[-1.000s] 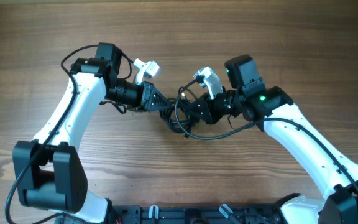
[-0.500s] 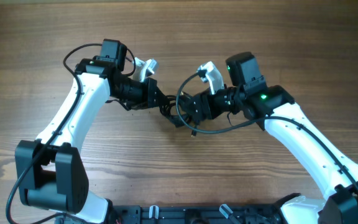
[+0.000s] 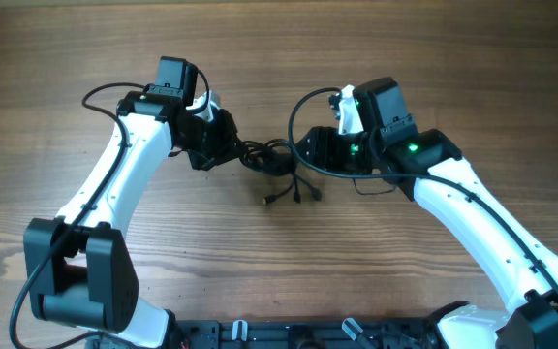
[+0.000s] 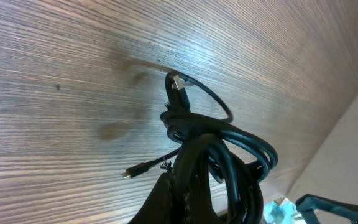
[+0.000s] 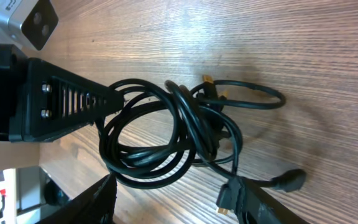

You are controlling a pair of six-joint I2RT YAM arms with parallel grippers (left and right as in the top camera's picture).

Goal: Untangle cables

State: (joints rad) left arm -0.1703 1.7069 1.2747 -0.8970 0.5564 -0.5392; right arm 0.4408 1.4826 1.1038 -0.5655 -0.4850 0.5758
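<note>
The cables (image 3: 271, 161) are thin black cords bunched in a tangle held in the air between my two grippers. Their loose plug ends (image 3: 271, 198) trail toward the front. My left gripper (image 3: 229, 147) is shut on the bundle's left side. In the left wrist view the cables (image 4: 229, 140) rise from its fingers (image 4: 185, 193), with a silvery plug (image 4: 175, 85) on top. My right gripper (image 3: 305, 155) stands open just right of the tangle, holding nothing. The right wrist view has the cables' loop (image 5: 157, 140) ahead of that open gripper (image 5: 179, 211), and a plug (image 5: 229, 196) hanging by its right finger (image 5: 278, 208).
The wooden table (image 3: 453, 58) extends on all sides. Thicker black arm wires (image 3: 298, 111) arc over the left arm (image 3: 114, 92) and beside the right wrist. The left gripper (image 5: 61, 102) shows in the right wrist view. A black rail (image 3: 260, 334) runs along the front edge.
My right gripper has opened, let go of the cables and drawn back to the right. The left gripper has pulled the bundle down and left, and the plug ends now hang in the air.
</note>
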